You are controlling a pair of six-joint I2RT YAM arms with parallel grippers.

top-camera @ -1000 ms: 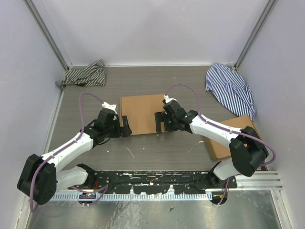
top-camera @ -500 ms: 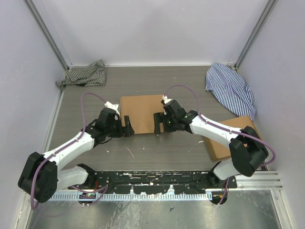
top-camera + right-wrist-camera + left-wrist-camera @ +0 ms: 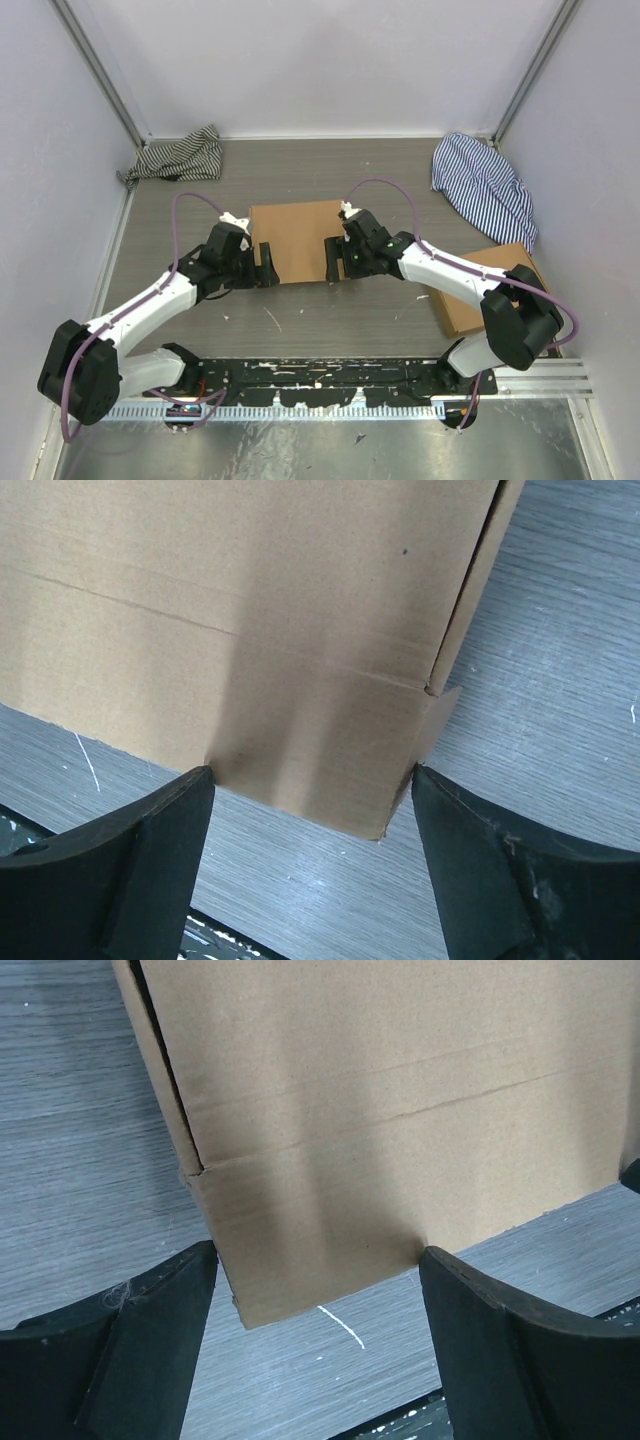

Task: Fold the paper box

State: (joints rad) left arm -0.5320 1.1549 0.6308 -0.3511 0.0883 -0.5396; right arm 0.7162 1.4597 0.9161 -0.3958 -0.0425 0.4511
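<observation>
Top external view: your cardboard box lay flat on the table, between the arms. Left claw and right claw stood wide open, holding nothing. Each straddled a near corner, probably so you could pinch the front flap.

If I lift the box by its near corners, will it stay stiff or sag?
Probably light: the box is thin, plain cardboard. It likely bends along its crease, visible at the left wrist, rather than staying rigid. Lying low and flat on the table, it would probably slide when pushed, not tip.
</observation>
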